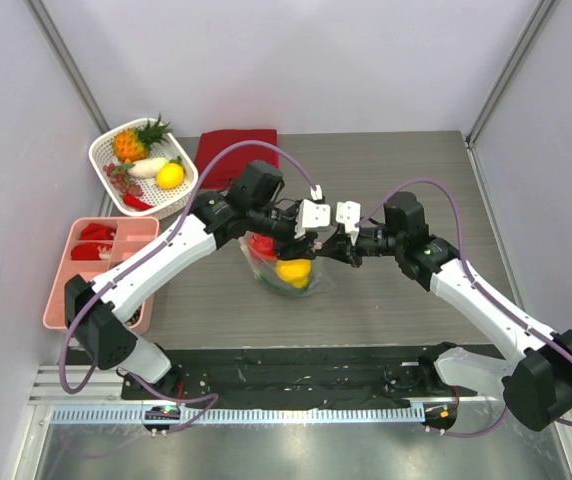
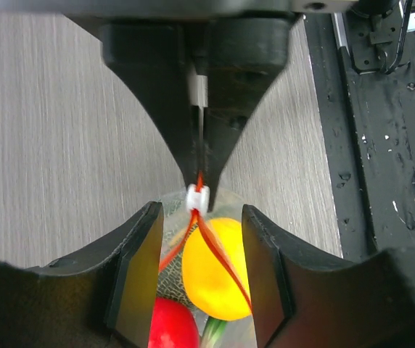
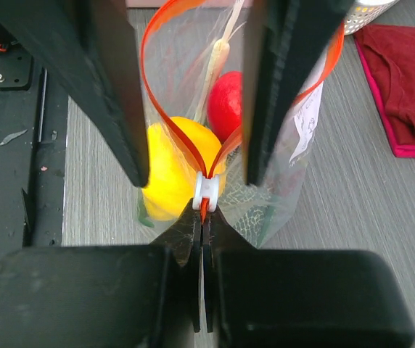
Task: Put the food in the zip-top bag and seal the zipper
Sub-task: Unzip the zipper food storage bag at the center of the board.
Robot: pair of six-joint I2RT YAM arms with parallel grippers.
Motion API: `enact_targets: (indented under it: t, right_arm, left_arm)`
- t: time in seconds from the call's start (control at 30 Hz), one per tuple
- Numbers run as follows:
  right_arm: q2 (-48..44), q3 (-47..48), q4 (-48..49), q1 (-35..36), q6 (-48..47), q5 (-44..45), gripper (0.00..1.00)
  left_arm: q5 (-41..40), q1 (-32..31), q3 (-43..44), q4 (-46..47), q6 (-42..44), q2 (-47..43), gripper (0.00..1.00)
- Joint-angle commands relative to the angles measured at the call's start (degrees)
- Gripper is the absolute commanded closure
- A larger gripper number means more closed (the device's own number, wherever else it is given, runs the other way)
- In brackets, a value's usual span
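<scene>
Two grippers meet tip to tip over the middle of the table (image 1: 406, 170), with one clear bag (image 1: 288, 280) upright beneath them.

- Right gripper (image 3: 204, 217): fingers clenched flat on the end of the zipper (image 2: 227, 264), just behind the white slider (image 3: 205, 191).
- Left gripper (image 2: 202, 210): fingers spread and gripping nothing. One finger sits on each side of the bag's top, with the tips about level with the slider.
- Zipper: parted beyond the slider. Its two orange-red edges curve apart into a loop, so the mouth is unsealed.
- Food, all inside the bag: yellow bell pepper, red apple (image 2: 171, 326), netted melon (image 3: 258, 206) seen only through the plastic, and a pale green onion stalk (image 3: 220, 58).
- Open room: bare wood lies right of the bag, under the right arm and out to the right edge. A further bare band lies between the bag and the black mat (image 1: 296, 365) along the near edge.
- Surroundings:
  - A red cloth (image 1: 236, 155) is folded at the far edge, behind the left arm.
  - A white basket (image 1: 112, 136) of other toy produce sits in the far left corner.
  - A pink divided tray (image 1: 54, 300) sits at the left edge, beside the left arm's base.
  - All three are well apart from the bag.
- In the way: each gripper blocks the other's side of the bag mouth. The left arm stretches across the space between the bag and the tray.
</scene>
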Motion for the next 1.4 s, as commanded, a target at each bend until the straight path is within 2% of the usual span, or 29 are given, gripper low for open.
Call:
enact_targets:
  t: [0.0,0.17,0.27,0.3,0.4,1.03,1.37]
  right_arm:
    - [-1.85,2.49,0.89,0.33,-1.79,-0.43,0.99]
    - [-1.76,2.75,0.19,0.51,-2.23,-0.42,0.99]
    - [-1.85,2.66,0.01,0.51,-2.14,-0.16,0.99]
    - [-1.93,2.66,0.01,0.60,-2.14,-0.07,0.99]
    - [-2.20,2.49,-0.17,0.51,-1.79,0.28,0.99]
    - [-5.80,0.03,-0.69,-0.02,-0.91,3.97,0.99]
    - [-7.82,-1.47,-1.92,-3.71,-1.09,5.73,0.99]
  left_arm:
    - [2.55,-0.53,3.80,2.88,1.65,0.51,0.51]
    - [2.72,-1.14,3.45,3.41,0.68,0.95,0.60]
    - [2.90,-1.23,3.01,3.23,0.59,0.78,0.76]
    - [2.72,-1.23,2.92,2.54,1.03,0.69,0.87]
    - [1.59,-1.14,2.66,-0.19,3.05,0.25,1.00]
    - [-5.54,6.32,1.42,-11.79,10.96,-2.21,1.00]
    - [-7.03,14.85,1.69,-18.12,16.41,-4.58,1.00]
